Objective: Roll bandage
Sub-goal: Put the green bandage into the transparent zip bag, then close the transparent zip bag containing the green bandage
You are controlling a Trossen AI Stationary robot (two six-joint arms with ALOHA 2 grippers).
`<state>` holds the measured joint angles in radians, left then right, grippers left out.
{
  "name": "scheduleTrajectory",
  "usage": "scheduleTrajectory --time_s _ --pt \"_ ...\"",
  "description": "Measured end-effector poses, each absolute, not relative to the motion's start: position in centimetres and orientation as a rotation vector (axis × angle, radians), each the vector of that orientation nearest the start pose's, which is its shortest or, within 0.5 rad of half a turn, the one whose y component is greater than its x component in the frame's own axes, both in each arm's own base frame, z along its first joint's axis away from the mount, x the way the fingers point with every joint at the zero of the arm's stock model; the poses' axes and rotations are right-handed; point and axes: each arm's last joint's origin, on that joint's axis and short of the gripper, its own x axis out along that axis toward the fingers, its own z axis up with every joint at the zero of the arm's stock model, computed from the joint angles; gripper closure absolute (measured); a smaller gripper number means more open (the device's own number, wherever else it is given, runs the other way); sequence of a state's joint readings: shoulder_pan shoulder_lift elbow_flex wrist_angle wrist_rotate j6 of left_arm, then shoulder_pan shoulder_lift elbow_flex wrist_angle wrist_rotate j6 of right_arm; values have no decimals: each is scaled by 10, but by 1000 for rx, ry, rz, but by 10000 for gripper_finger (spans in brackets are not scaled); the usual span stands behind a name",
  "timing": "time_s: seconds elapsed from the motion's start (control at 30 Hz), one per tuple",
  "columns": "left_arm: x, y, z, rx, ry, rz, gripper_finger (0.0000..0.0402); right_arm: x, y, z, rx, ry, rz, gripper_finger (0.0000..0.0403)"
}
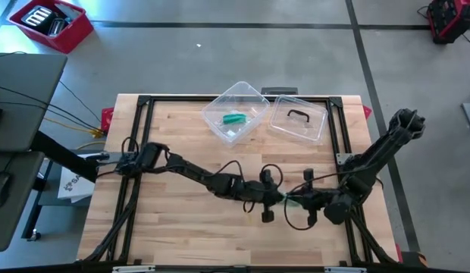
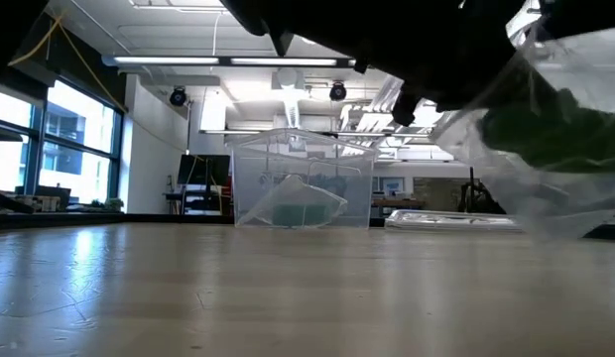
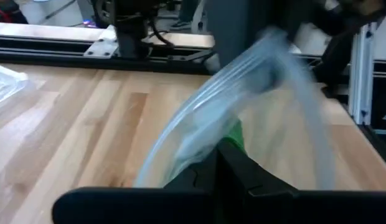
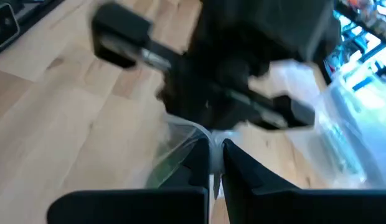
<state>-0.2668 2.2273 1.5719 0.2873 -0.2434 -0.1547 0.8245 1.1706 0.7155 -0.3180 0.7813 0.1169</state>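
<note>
You have both grippers, left (image 1: 269, 199) and right (image 1: 296, 200), pinched shut on one clear bag (image 3: 243, 93) holding the green bandage (image 3: 233, 134), at table (image 1: 182, 235) five o'clock. Next, probably tear it open.

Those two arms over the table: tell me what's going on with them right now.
Both arms meet near the front middle of the wooden table. The left gripper and the right gripper are each shut on a clear plastic bag with something green inside, holding it between them well above the surface. At the back of the table sit an open clear container holding another green item, and its lid beside it.
</note>
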Motion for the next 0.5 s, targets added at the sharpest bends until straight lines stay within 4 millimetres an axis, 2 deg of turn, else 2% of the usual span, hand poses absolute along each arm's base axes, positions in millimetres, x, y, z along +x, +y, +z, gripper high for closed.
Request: scheduleTrajectory --time_s 0.13,0.3,0.4,0.5 --pt "478 -127 193 -64 405 -67 380 167 156 242 -473 547 29 397" --pt "458 -134 220 -55 506 -132 334 160 158 239 -478 590 31 397" --pt "447 -136 236 -29 514 -69 316 160 160 237 -483 596 26 397" --pt "444 -140 243 46 476 43 311 160 161 235 -493 596 20 397"
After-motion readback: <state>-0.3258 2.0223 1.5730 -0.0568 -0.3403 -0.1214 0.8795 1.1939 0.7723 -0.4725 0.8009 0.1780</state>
